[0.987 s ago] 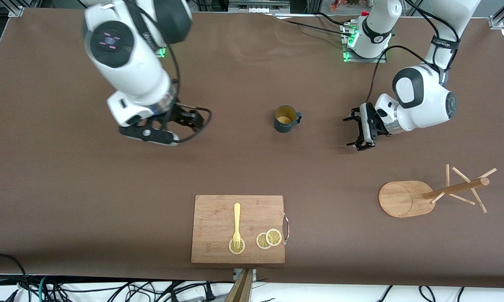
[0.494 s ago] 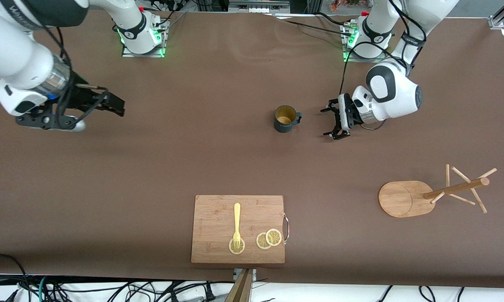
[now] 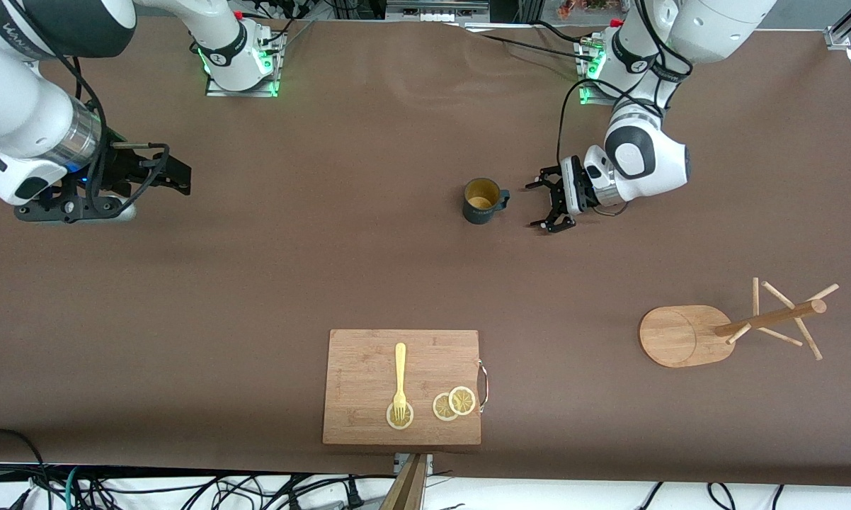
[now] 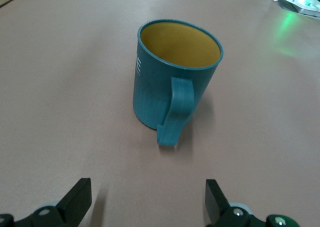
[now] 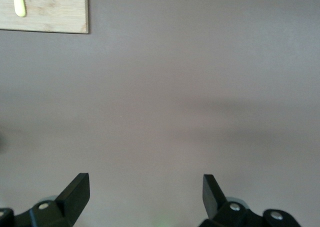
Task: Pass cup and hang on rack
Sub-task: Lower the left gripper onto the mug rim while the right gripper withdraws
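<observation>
- My left gripper point(image 3: 544, 205) sits right of centre in the front view, low over the table and turned sideways toward the cup point(image 3: 482, 201), its fingers spread wide with nothing between them.
- The cup, a dark teal mug with a yellow-tan inside, stands upright on the brown table point(image 3: 326, 269) just above the middle of the front view, apart from my left gripper, with its handle point(image 3: 503, 197) pointing toward that gripper.
- In my left wrist view the cup point(image 4: 172, 89) fills the upper middle of the frame, its handle point(image 4: 175, 112) facing the camera, and my two black fingertips point(image 4: 75, 199) show at the lower corners, well apart and short of the mug.
- My right gripper point(image 3: 178, 177) hangs at the upper left of the front view, over bare table toward the right arm's end, empty and waiting.
- In my right wrist view its fingers point(image 5: 75, 192) are spread wide over plain tabletop, with a corner of the wooden cutting board point(image 5: 45, 9) in the upper left of that frame.
- The rack point(image 3: 687, 334), a light wooden mug tree with an oval base, a pole and thin pegs, stands at the lower right of the front view, nearer to the front camera than the cup, with nothing hung on it.
- The cutting board point(image 3: 369, 375) lies at the lower middle of the front view, carrying a yellow fork point(image 3: 400, 379) and round lemon slices point(image 3: 454, 403).
</observation>
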